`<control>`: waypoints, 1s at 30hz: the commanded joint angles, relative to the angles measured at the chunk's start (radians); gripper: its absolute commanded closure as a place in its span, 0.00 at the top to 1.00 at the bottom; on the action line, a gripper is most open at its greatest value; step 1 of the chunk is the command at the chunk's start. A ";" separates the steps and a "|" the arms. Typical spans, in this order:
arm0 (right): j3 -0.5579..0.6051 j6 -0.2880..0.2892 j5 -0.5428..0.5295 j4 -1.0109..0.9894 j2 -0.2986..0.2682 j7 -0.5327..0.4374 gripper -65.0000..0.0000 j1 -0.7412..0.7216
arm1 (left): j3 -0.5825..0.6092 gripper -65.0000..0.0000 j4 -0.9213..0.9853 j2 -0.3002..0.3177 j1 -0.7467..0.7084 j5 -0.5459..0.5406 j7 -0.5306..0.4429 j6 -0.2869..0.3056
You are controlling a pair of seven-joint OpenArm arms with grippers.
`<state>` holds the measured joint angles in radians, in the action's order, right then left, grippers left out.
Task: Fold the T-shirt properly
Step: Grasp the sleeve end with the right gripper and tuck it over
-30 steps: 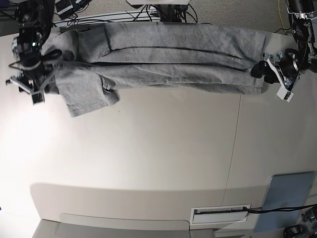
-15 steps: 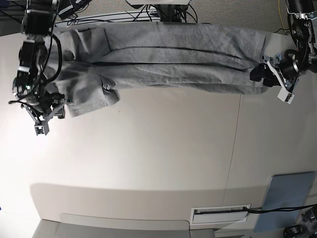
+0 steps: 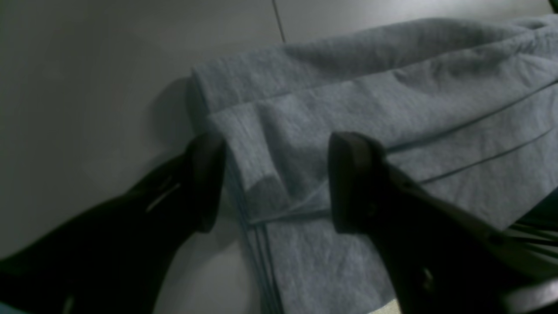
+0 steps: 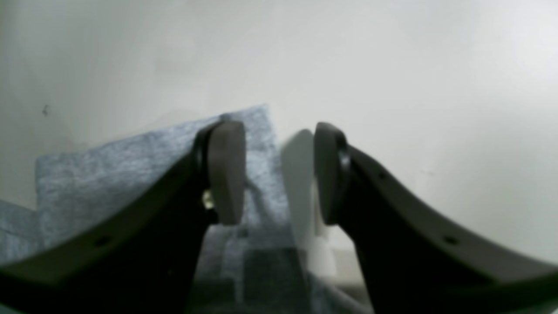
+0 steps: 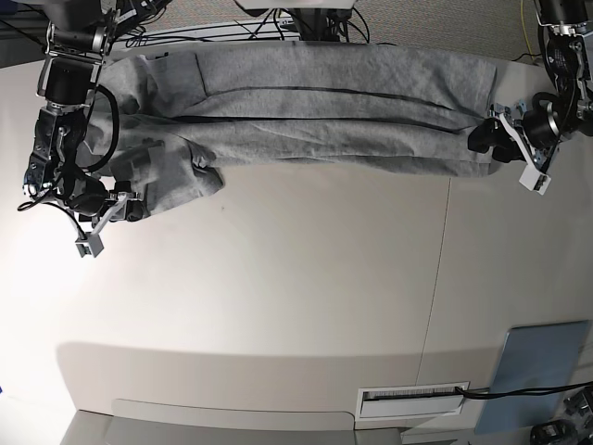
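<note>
Since the earlier frames the right pincer (image 5: 119,206) has travelled down the base view's left side, from beside the shirt's upper edge to the loose sleeve corner, and has turned so its fingers now point nearly straight down toward the cloth. The left pincer (image 5: 488,142) has barely shifted and stays at the opposite end of the garment.

The T-shirt (image 5: 324,107) lies on the pale worktop (image 5: 306,297) along its far edge, folded lengthwise into a long grey band with dark fold lines running along it. One sleeve (image 5: 171,181) sticks out toward the near side at the base view's left end.

In the right wrist view the right pincer (image 4: 272,174) stands partly open with nothing between the pads. One finger (image 4: 224,172) is over the sleeve corner (image 4: 130,174), the other over bare worktop (image 4: 414,87), and the cloth's edge runs just inside the gap. Whether the finger touches the fabric cannot be told.

In the left wrist view the left pincer (image 3: 274,183) is spread wide, straddling the folded end of the T-shirt (image 3: 392,109). One finger (image 3: 207,179) sits just off the stacked layered edge above the worktop (image 3: 87,87), and the other is over the cloth. A small folded flap lies between them, but the jaws are not closed on it.
</note>
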<state>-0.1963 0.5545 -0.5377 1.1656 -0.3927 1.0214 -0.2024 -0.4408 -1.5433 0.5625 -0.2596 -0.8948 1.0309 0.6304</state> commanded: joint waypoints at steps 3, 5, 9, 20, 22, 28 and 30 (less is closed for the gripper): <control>-0.001 0.020 0.011 0.003 -0.005 0.061 0.21 -0.008 | -0.010 0.58 -0.016 0.022 0.007 -0.019 -0.018 0.004; -0.001 0.037 0.013 0.003 -0.006 0.064 0.05 -0.008 | -0.010 0.58 -0.016 0.022 0.008 -0.019 -0.019 0.004; -0.002 0.056 0.014 0.022 -0.007 -0.014 0.00 -0.008 | -0.010 0.58 -0.016 0.022 0.008 -0.018 -0.024 0.003; -0.002 0.100 0.015 0.536 -0.006 -0.026 0.00 0.185 | -0.010 0.58 -0.015 0.022 0.007 0.030 -0.071 0.003; -0.002 0.099 0.015 0.642 -0.006 -0.022 0.00 0.258 | -0.010 0.58 -0.015 0.022 0.007 0.029 -0.071 0.003; -0.002 0.097 0.014 0.902 -0.006 -0.020 0.00 0.500 | -0.010 0.58 -0.016 0.022 0.007 0.028 -0.070 0.003; -0.001 0.093 0.014 0.968 -0.006 -0.024 0.00 0.582 | -0.010 0.58 -0.015 0.022 0.007 0.028 -0.070 0.003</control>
<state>-0.1894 0.6483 -0.5083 2.1155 -0.3847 1.0237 0.3912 -0.4408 -1.5436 0.5621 -0.2600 -0.8486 0.9779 0.6300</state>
